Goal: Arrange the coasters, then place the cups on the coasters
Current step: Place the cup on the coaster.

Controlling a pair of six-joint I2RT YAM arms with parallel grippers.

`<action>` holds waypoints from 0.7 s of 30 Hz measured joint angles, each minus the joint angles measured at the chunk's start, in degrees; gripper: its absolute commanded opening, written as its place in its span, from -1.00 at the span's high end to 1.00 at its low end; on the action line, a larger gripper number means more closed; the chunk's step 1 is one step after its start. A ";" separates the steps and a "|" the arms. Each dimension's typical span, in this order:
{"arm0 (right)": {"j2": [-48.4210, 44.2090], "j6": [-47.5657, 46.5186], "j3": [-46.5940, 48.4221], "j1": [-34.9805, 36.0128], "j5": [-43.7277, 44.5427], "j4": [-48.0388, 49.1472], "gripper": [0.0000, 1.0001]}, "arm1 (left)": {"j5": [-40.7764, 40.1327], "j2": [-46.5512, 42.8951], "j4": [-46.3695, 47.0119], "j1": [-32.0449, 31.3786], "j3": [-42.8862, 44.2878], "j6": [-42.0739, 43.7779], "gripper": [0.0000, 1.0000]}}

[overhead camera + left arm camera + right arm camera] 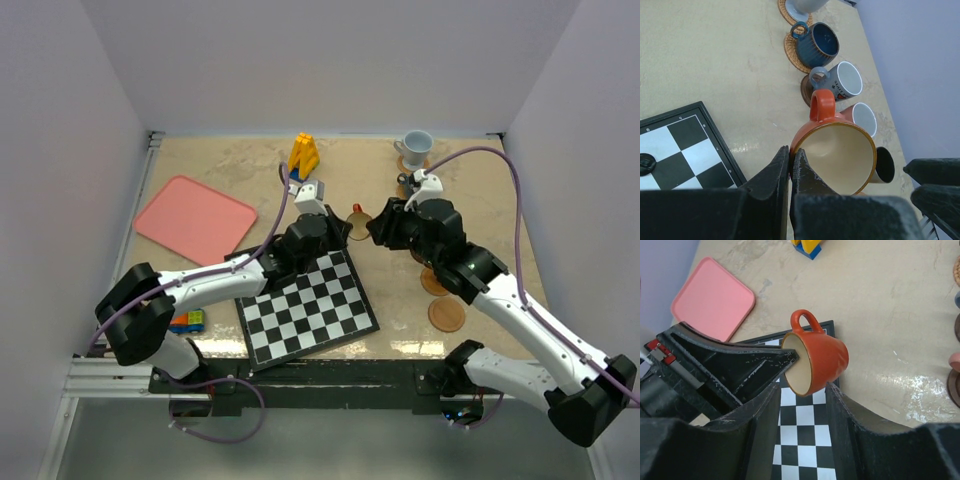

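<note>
The left fingers (775,172) are clamped on the rim of the orange cup (840,155), held mouth up near the chessboard's (305,310) far right corner, handle toward the back. The right fingers (840,415) stand apart, straddling it, with its mouth-to-base axis running roughly finger to finger. Six cups (820,45) counted, five rowed along the tabletop's (715,60) right; at least five coasters (447,315), two bare.
</note>
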 measured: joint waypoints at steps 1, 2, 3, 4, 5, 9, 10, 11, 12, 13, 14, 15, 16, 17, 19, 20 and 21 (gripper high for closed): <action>0.59 -0.04 0.00 0.22 0.70 0.20 0.14 | -0.15 0.50 -0.02 -0.31 0.26 -0.13 1.00; 1.14 -0.11 0.00 0.35 1.09 0.24 0.14 | -0.31 0.94 -0.07 -0.52 0.50 -0.31 1.00; 1.95 -0.20 0.00 0.61 2.14 0.22 0.15 | -0.48 1.36 -0.04 -0.76 0.72 -0.50 1.00; 2.47 -0.28 0.00 0.74 2.56 0.22 0.17 | -0.59 1.68 -0.04 -0.96 0.87 -0.61 1.00; 3.17 -0.46 0.00 1.03 3.48 0.20 0.17 | -0.74 1.90 -0.07 -1.16 0.96 -0.92 1.00; 5.46 -1.03 0.00 1.90 6.36 0.13 0.21 | -1.36 2.43 -0.09 -1.75 1.25 -1.42 1.00; 6.10 -1.18 0.00 2.12 7.10 0.15 0.22 | -1.53 2.49 -0.07 -1.88 1.33 -1.46 1.00; 6.58 -1.38 0.00 2.21 7.76 0.15 0.24 | -1.57 2.51 -0.02 -2.03 1.36 -1.49 1.00; 6.99 -1.57 0.00 2.27 8.26 0.20 0.26 | -1.66 2.56 0.00 -2.19 1.36 -1.49 1.00; 7.58 -1.75 0.00 2.43 8.87 0.20 0.31 | -1.90 2.64 -0.04 -2.34 1.36 -1.46 1.00; 8.31 -2.01 0.00 2.47 9.73 0.22 0.36 | -2.01 2.80 -0.04 -2.47 1.38 -1.49 1.00; 8.98 -2.25 0.00 2.49 10.25 0.22 0.45 | -2.21 3.04 -0.07 -2.56 1.44 -1.46 1.00; 9.55 -2.43 0.00 2.49 10.95 0.20 0.53 | -2.40 3.30 -0.07 -2.67 1.46 -1.46 1.00; 10.34 -2.64 0.02 2.58 11.45 0.20 0.63 | -2.62 3.48 -0.09 -2.69 1.46 -1.46 1.00; 11.82 -3.21 0.07 2.97 12.74 0.17 0.82 | -3.08 3.91 -0.50 -2.71 1.46 -1.40 1.00; 12.44 -3.52 0.09 3.19 13.31 0.11 0.89 | -3.19 4.09 -0.66 -2.71 1.46 -1.40 1.00; 13.11 -3.69 0.11 3.32 14.21 -0.02 0.95 | -3.26 4.20 -0.74 -2.80 1.46 -1.40 1.00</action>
